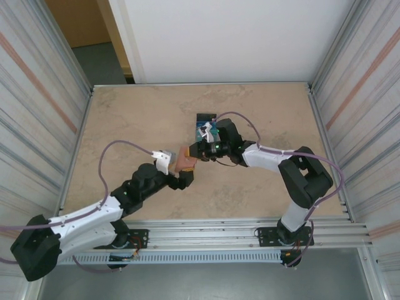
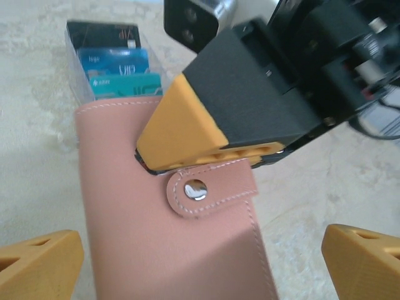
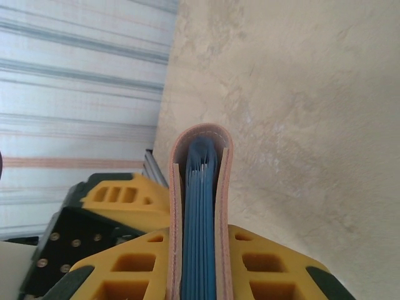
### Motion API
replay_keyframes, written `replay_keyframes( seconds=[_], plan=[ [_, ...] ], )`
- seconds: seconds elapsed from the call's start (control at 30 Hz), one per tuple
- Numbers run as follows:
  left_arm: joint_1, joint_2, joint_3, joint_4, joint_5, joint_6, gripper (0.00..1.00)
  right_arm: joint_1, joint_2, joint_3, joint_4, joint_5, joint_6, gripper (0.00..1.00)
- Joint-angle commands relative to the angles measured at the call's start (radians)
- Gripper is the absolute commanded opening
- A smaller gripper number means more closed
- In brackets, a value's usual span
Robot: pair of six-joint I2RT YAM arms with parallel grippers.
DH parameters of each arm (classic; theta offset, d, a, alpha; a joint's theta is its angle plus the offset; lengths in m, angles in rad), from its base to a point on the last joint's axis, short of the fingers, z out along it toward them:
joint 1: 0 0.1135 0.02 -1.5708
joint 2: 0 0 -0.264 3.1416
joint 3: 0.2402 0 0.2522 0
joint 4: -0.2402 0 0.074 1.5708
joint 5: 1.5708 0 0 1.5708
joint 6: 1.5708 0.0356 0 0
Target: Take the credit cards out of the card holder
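The card holder (image 2: 137, 225) is a dusty pink leather wallet with a snap strap tab (image 2: 197, 189), lying folded and long in the left wrist view. Credit cards stand in a clear box beyond it in steps: black (image 2: 103, 34), blue (image 2: 112, 61), teal (image 2: 125, 84). My right gripper (image 3: 200, 250) is shut on the card holder (image 3: 201, 130), which I see edge-on, blue pockets between the leather sides. One of its yellow fingers (image 2: 181, 125) presses the wallet's face. My left gripper (image 2: 200, 262) is open, its fingertips wide to either side of the wallet without touching. From above, both grippers meet at the wallet (image 1: 185, 159).
The beige stone-patterned table (image 1: 144, 119) has bare room on all sides of the wallet and the card box. Ribbed metal walls (image 1: 37, 94) stand left and right. An aluminium rail (image 1: 206, 225) runs along the near edge. Purple cables (image 1: 109, 156) loop off both arms.
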Motion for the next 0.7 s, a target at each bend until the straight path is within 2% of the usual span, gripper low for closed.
replay_keyframes(
  seconds=[0.0, 0.07, 0.13, 0.27, 0.33, 0.5, 0.67],
  plan=[
    [0.021, -0.068, 0.033, -0.025, -0.025, -0.053, 0.99, -0.031, -0.089, -0.007, -0.022, 0.009, -0.064, 0.12],
    [0.057, -0.097, 0.032, -0.034, 0.006, -0.092, 0.99, -0.054, -0.118, -0.016, -0.033, -0.001, -0.080, 0.11],
    [0.116, -0.112, 0.031, -0.032, 0.089, -0.133, 0.97, -0.077, -0.149, -0.031, -0.030, -0.020, -0.089, 0.10],
    [0.274, -0.095, 0.050, -0.004, 0.352, -0.219, 0.91, -0.112, -0.203, -0.045, -0.028, -0.090, -0.124, 0.10],
    [0.317, -0.076, 0.057, 0.029, 0.452, -0.237, 0.88, -0.117, -0.224, -0.044, -0.038, -0.122, -0.147, 0.10],
    [0.336, -0.017, 0.110, 0.053, 0.607, -0.214, 0.83, -0.113, -0.272, -0.044, -0.039, -0.191, -0.181, 0.10],
    [0.334, 0.059, 0.141, 0.207, 0.762, -0.257, 0.80, -0.107, -0.306, -0.043, -0.039, -0.225, -0.199, 0.10]
  ],
)
